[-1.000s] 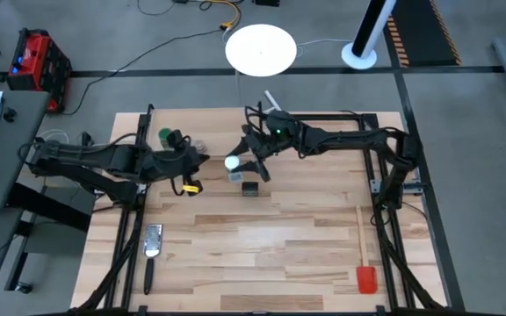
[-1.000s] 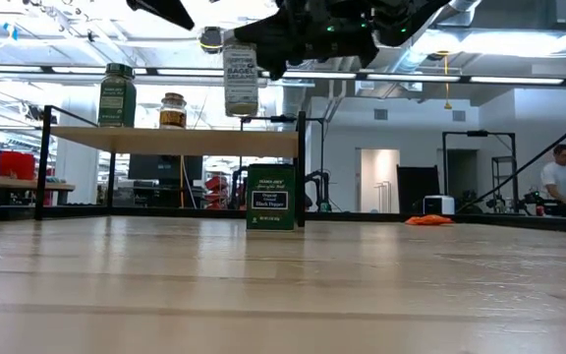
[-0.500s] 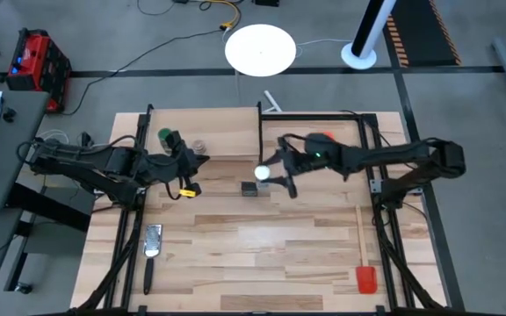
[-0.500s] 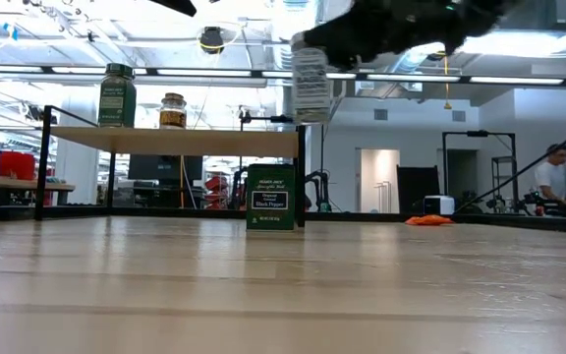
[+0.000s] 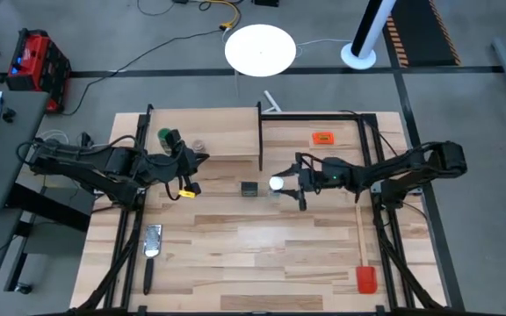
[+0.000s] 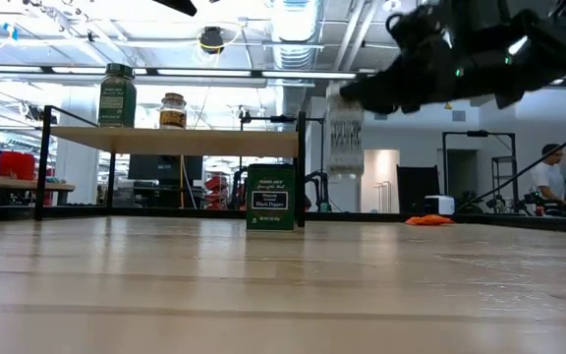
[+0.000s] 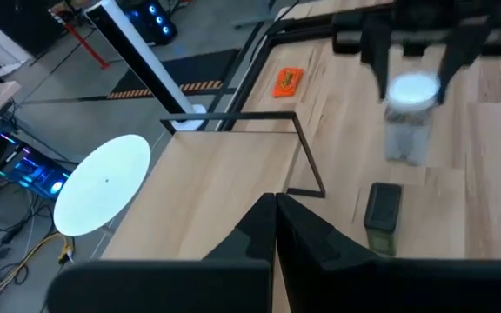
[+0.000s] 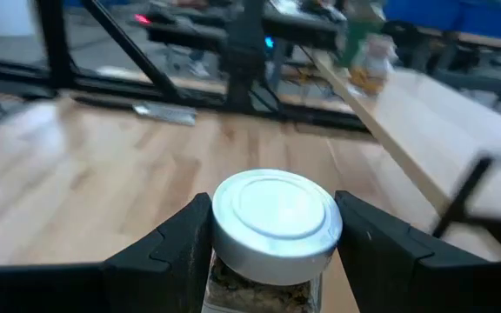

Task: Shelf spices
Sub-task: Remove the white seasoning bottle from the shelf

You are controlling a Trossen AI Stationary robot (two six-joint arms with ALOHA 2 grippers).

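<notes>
The clear jar with white lid (image 5: 277, 183) (image 6: 345, 138) is in my right gripper (image 5: 281, 184) (image 8: 274, 261), to the right of the shelf. The shelf (image 5: 222, 140) (image 6: 214, 142) is a light-wood plank in a black frame by the far edge. On it stand the green-lidded jar (image 5: 165, 136) (image 6: 117, 95) and the brownish jar (image 5: 198, 145) (image 6: 173, 111). The black tin (image 5: 249, 188) (image 6: 271, 197) (image 7: 383, 209) stands on the table in front of the shelf's right end. My left gripper (image 5: 202, 158) (image 7: 275, 213) waits shut at the shelf's near edge. My right gripper pinches the clear jar between its two fingers (image 8: 159, 252), just under the white lid (image 8: 274, 217), one finger on each side of the neck (image 8: 268, 291). The fingers come about level from the table's right. The jar is upright and lifted clear of the table.
A flat orange tag (image 5: 322, 138) (image 7: 288, 81) lies toward the far right. A red-headed spatula (image 5: 363, 254) lies along the right edge, a grater (image 5: 152, 241) near the left edge. Bare wood (image 5: 262, 246) spreads across the table's near half. A person (image 6: 561, 177) stands far off in the room.
My right gripper has carried the clear jar away from the shelf's right end, toward the table's right and a little toward the near edge, and has come down. The jar has stayed upright in the hold. The tin and the jars on the shelf have kept still.
</notes>
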